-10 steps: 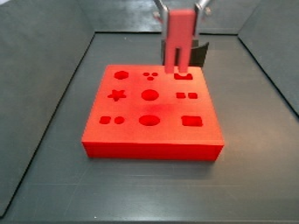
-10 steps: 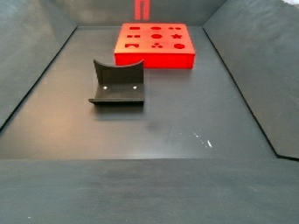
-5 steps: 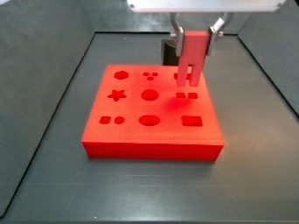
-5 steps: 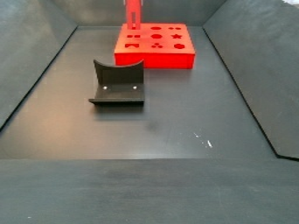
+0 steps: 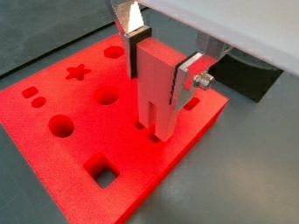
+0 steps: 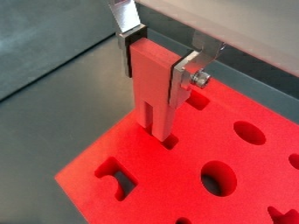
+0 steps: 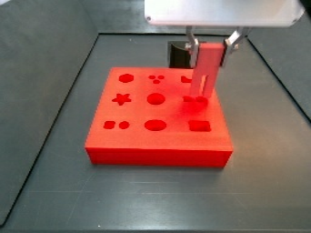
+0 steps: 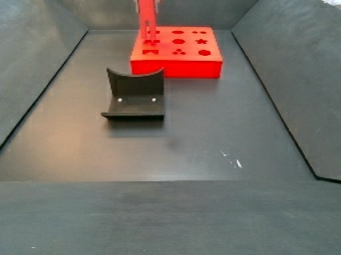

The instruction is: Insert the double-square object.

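My gripper (image 5: 159, 77) is shut on the double-square object (image 5: 156, 98), a slim red peg with a lengthwise groove, held upright with a slight tilt between the silver fingers (image 5: 188, 77). It also shows in the other wrist view (image 6: 153, 87). Its lower end is just above the large red board (image 5: 70, 162), over a pair of square holes near one edge. In a side view the gripper (image 7: 206, 47) holds the peg (image 7: 205, 71) over the board's (image 7: 158, 146) far right part. In the other side view the peg (image 8: 147, 20) stands over the middle of the board's (image 8: 186, 68) left edge.
The board has several shaped holes: star (image 7: 122, 98), circles, squares. The dark fixture (image 8: 134, 96) stands on the floor beside the board, and shows behind it in a side view (image 7: 177, 53). Dark sloping walls ring the grey floor (image 8: 173, 149).
The gripper has moved right and down with the peg. The peg's lower end has come from above the board down to just above its surface, over a pair of square holes.
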